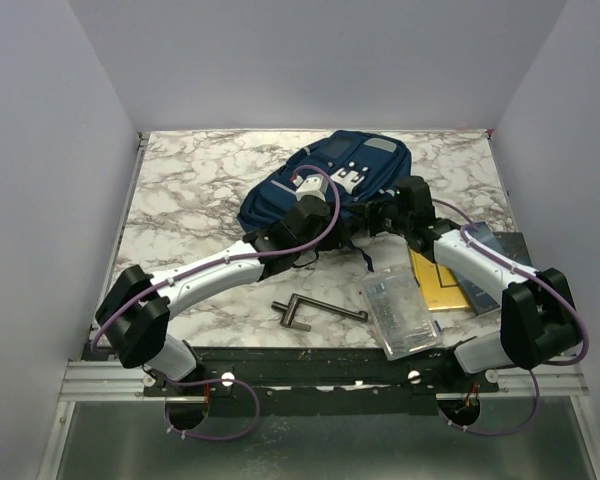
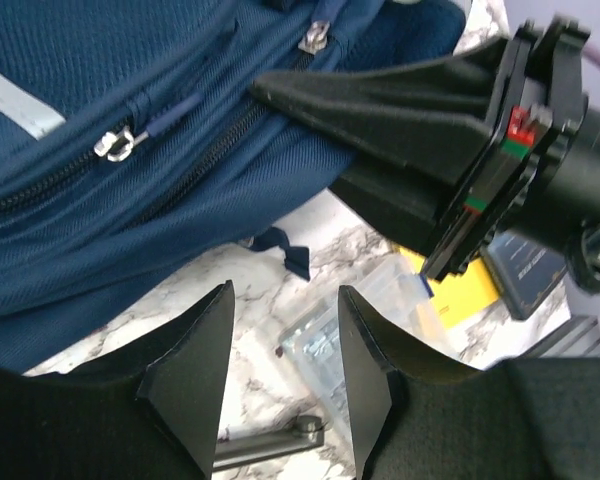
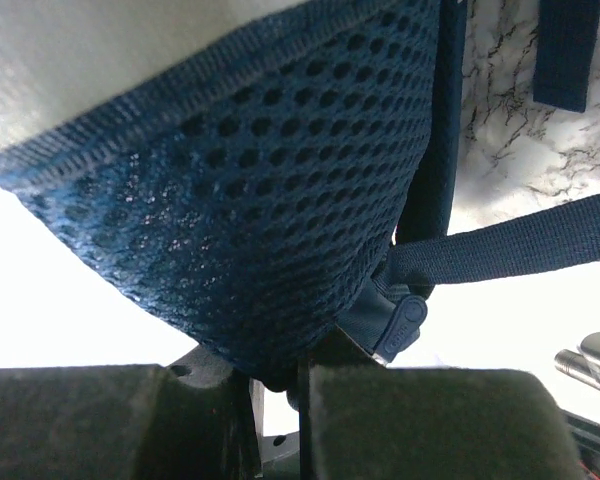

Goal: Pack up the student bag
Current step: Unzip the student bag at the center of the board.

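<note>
Navy student bag (image 1: pixel 325 185) lies far-centre on the surface (image 1: pixel 190 190). Your right hand (image 3: pixel 280 385) pinches its mesh pad (image 3: pixel 240 200); your left hand (image 2: pixel 283 330) gapes empty. You're likely opening it, so catch the zipper pull (image 2: pixel 115 145) next.

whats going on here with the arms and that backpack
The right gripper is pinched shut on a mesh edge of the student bag. The left gripper hangs open beside the bag, holding nothing. A clear case, a yellow book and a black tool lie on the table, not yet packed.
</note>
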Robot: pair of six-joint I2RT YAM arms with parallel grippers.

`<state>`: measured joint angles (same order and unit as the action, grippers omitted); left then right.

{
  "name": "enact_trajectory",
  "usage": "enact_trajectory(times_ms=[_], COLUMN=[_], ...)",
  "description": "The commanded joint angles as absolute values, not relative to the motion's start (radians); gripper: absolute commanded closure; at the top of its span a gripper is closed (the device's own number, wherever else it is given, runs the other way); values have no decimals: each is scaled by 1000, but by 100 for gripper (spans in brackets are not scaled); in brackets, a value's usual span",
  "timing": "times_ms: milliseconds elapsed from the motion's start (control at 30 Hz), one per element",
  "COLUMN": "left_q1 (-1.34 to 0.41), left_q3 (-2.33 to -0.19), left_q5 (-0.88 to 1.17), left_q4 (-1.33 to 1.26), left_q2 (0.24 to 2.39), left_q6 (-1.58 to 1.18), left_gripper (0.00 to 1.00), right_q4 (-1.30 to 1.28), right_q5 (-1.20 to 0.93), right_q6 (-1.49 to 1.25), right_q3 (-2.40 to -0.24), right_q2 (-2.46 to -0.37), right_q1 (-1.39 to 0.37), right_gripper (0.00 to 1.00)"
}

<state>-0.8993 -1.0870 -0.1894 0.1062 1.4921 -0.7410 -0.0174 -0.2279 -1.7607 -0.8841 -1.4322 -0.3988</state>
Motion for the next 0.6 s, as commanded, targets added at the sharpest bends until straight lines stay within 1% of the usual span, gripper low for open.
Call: enact_trajectory(times_ms=[0, 33, 133, 200, 567], left_q1=[-912, -915, -925, -933, -957], left_q3=[-1121, -1121, -1118, -1125, -1140], left_q5=[-306, -338, -406, -437, -517], left_q4=[71, 67, 17, 5, -81], left_q2=[1527, 1536, 1558, 1575, 1630], left_q6=[-806, -805, -769, -739, -659], left_gripper=[53, 53, 61, 63, 65], right_q4=[18, 20, 32, 38, 49], right_q5=[-198, -198, -208, -212, -205], right_q6=[-1852, -1856, -1868, -1876, -1894], right_q3=[-944, -945, -942, -940, -941], right_q2=[-1384, -1384, -1390, -1392, -1388], right_q1=[-404, -406, -408, -411, -420], right_gripper=[100, 100, 100, 100, 100])
